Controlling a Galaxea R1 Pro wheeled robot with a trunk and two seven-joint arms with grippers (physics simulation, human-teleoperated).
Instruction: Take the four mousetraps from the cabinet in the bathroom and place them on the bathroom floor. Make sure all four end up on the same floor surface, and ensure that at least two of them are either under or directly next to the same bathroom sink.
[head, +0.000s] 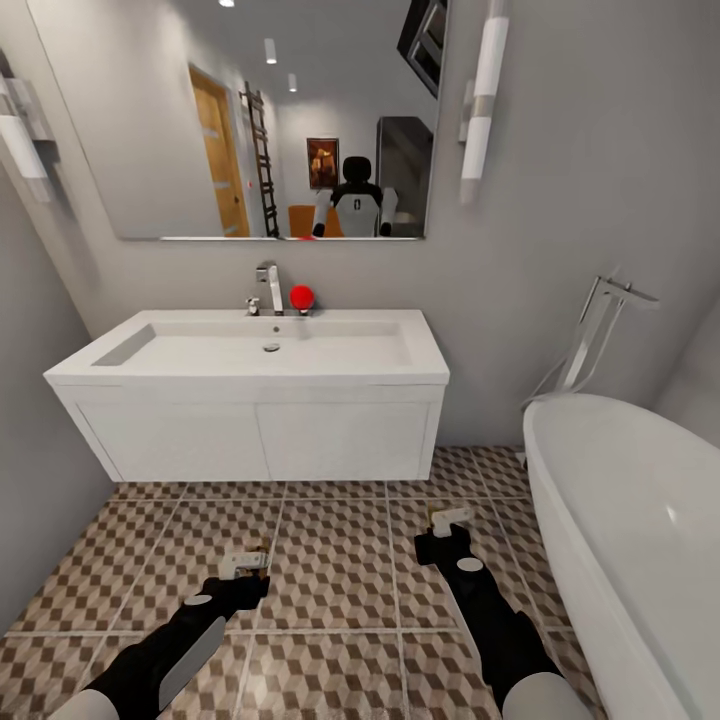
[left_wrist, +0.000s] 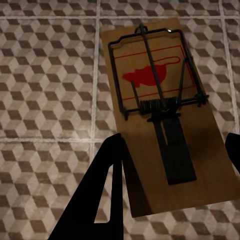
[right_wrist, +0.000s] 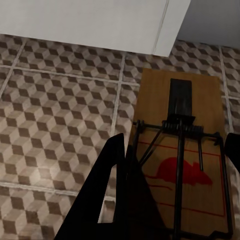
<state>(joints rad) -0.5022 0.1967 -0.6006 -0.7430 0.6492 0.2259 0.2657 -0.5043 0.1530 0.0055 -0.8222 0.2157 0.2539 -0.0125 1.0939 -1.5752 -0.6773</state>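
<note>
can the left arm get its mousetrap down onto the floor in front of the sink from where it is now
Probably yes. The left gripper holds a mousetrap low over bare bathroom floor in front of the sink, with nothing showing beneath it. The right gripper and its mousetrap sit well off to the side.

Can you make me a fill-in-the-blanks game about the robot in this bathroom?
1. The left gripper and the right gripper each hold a ____.
2. The picture painted on each wooden board is a mouse coloured ____.
3. The white sink stands in front of the robot, and the big white tub on its right is a ____.
4. The round ball beside the tap is coloured ____.

Missing words: mousetrap; red; bathtub; red
</note>
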